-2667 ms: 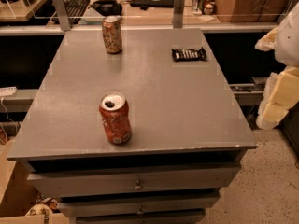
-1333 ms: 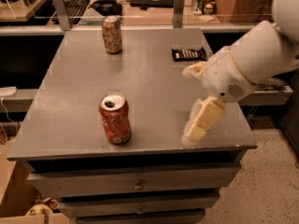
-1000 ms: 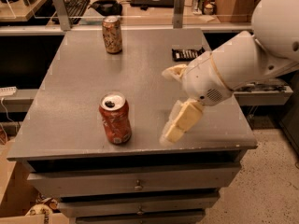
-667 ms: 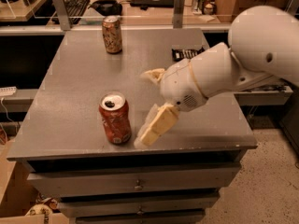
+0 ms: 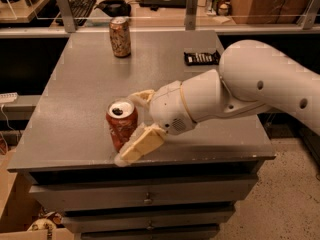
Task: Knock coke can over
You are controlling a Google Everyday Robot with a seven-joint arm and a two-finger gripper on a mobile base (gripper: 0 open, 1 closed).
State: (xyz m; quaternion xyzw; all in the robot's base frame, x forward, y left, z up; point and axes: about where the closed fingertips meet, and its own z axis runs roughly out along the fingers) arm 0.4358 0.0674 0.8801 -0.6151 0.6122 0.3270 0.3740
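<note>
The cream two-finger gripper [image 5: 128,129] is seen over the front-left part of the grey flat-topped drawer cabinet [image 5: 200,144], right beside the red-orange coke can with silver top [image 5: 120,126]. The fingers are spread wide. One pad [image 5: 141,96] is seen behind the can's upper rim and the other [image 5: 139,145] in front of its lower body, so the can is bracketed from its right side. Whether either pad is actually touching can't be told for sure, though the front one looks to be against it.

Step in hand, as judged: the grasp itself. For this to be done well, the fingers should be closed evenly on the body, w/ a pad on either side, so that the can is gripped, not tipped or slid. The can stands near the front edge, so a push frontwards is best avoided, as it could be sent off the top. Closing is needed.

The can is seen upright, not knocked over. A dark opening is visible in the silver lid, w/ white markings on the red-orange wall, and the body is a bit dented. The mottled brown-and-tan can [image 5: 120,36] at the far end & the black flat bar-shaped item [image 5: 201,58] are well apart and should be left alone.
</note>
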